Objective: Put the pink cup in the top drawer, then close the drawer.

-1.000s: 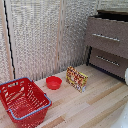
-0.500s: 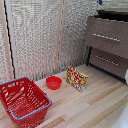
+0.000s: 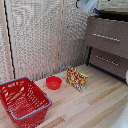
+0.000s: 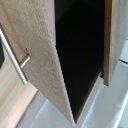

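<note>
The storage unit (image 3: 107, 45) is a dark brown dresser at the exterior view's right. Its highest section (image 3: 106, 31) carries a silver bar handle, with a dark gap above its front. In the wrist view, that drawer's front (image 4: 35, 55) and handle (image 4: 15, 55) stand away from a deep black hollow (image 4: 80, 50), so the drawer is open. The white body of my gripper (image 3: 87, 5) shows, at the picture's top edge above the dresser's near corner. A small blue bit of a finger shows at its lower right. The pink recepticle shows nowhere for certain; a faint pinkish sliver at the wrist view's edge is too small to name.
A red wire-mesh basket (image 3: 22, 100) stands on the pale wooden floor at the exterior view's left. A red bowl (image 3: 54, 82) and a patterned box (image 3: 77, 79) sit between it and the dresser. A lower drawer (image 3: 107, 61) is shut. Woven panels form the back wall.
The gripper's white body now shows more at the top edge and sits further toward the exterior view's left. Basket, bowl and box have not moved.
</note>
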